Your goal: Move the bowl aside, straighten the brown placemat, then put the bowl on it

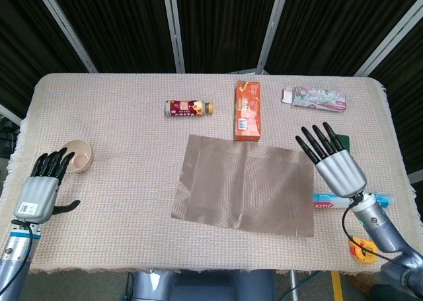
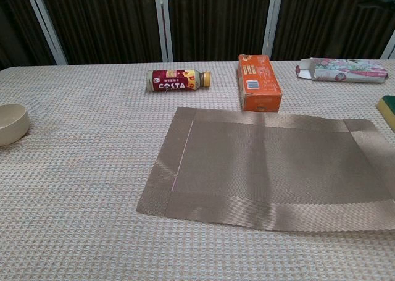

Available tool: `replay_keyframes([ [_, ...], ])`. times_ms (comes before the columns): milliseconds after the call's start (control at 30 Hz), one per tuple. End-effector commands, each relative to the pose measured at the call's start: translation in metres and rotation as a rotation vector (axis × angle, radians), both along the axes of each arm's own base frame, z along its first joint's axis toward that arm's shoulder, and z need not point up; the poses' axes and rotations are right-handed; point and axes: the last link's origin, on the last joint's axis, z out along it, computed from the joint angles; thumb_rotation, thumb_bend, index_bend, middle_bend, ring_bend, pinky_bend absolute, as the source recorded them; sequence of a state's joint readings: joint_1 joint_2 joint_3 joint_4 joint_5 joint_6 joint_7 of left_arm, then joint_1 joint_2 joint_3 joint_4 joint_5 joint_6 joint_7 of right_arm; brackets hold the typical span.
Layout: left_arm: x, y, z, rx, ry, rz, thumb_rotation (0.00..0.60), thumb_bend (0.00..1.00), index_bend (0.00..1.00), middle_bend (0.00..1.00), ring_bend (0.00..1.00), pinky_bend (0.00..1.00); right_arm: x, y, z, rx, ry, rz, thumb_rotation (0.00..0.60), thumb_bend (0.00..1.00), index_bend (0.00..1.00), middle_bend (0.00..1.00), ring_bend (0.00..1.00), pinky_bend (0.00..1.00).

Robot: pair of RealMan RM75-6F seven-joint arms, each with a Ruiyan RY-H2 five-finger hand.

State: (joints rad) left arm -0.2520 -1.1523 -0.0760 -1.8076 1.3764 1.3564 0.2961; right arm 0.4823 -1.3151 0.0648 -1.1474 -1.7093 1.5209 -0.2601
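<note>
On the woven beige cloth-covered surface (image 1: 132, 182) there is one flat brown woven placemat (image 1: 244, 184), one small cream round bowl (image 1: 78, 155), and one red-labelled drink bottle lying on its side (image 1: 189, 108). There are two cartons: one orange rectangular box (image 1: 247, 110) and one floral-printed flat box with an open flap (image 1: 314, 98). One green-and-yellow sponge (image 1: 342, 142), one blue-and-white tube (image 1: 350, 200) and one small yellow round object (image 1: 363, 248) make up the rest. Two robot hands show, one grey left hand (image 1: 41, 192) and one grey right hand (image 1: 334, 164).
</note>
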Motion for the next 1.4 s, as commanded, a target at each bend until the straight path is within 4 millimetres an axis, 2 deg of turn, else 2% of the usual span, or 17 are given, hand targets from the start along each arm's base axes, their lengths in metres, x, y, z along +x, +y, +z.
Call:
replay_keyframes([
  [33,0.011,0.013,-0.02,-0.06,0.008,-0.113,0.6,0.07,0.03,0.0,0.0,0.0,-0.011,0.035,0.02,-0.005,-0.252,-0.202,0.6,0.0,0.0,0.0,0.0,0.0],
  [167,0.028,0.034,-0.046,-0.12,0.055,-0.265,0.6,0.07,0.05,0.0,0.0,0.0,-0.011,0.062,0.028,0.027,-0.373,-0.349,0.6,0.0,0.0,0.0,0.0,0.0],
  [300,0.041,0.055,-0.073,-0.156,0.098,-0.37,0.6,0.08,0.06,0.0,0.0,0.0,-0.015,0.081,0.03,0.035,-0.439,-0.457,0.6,0.0,0.0,0.0,0.0,0.0],
  [400,0.049,0.067,-0.091,-0.17,0.121,-0.418,0.6,0.08,0.08,0.0,0.0,0.0,-0.019,0.09,0.029,0.031,-0.451,-0.507,0.6,0.0,0.0,0.0,0.0,0.0],
  [600,0.068,0.088,-0.13,-0.209,0.133,-0.476,0.6,0.08,0.18,0.0,0.0,0.0,-0.019,0.102,0.024,0.019,-0.515,-0.566,0.6,0.0,0.0,0.0,0.0,0.0],
  [800,0.082,0.103,-0.163,-0.243,0.153,-0.509,0.6,0.08,0.19,0.0,0.0,0.0,-0.018,0.105,0.022,-0.007,-0.504,-0.549,0.6,0.0,0.0,0.0,0.0,0.0],
  [1033,0.09,0.107,-0.193,-0.29,0.172,-0.521,0.6,0.09,0.21,0.0,0.0,0.0,-0.02,0.104,0.022,-0.009,-0.507,-0.55,0.6,0.0,0.0,0.0,0.0,0.0],
  [1400,0.094,0.108,-0.213,-0.308,0.193,-0.52,0.6,0.08,0.21,0.0,0.0,0.0,-0.022,0.103,0.023,-0.011,-0.512,-0.547,0.6,0.0,0.0,0.0,0.0,0.0],
])
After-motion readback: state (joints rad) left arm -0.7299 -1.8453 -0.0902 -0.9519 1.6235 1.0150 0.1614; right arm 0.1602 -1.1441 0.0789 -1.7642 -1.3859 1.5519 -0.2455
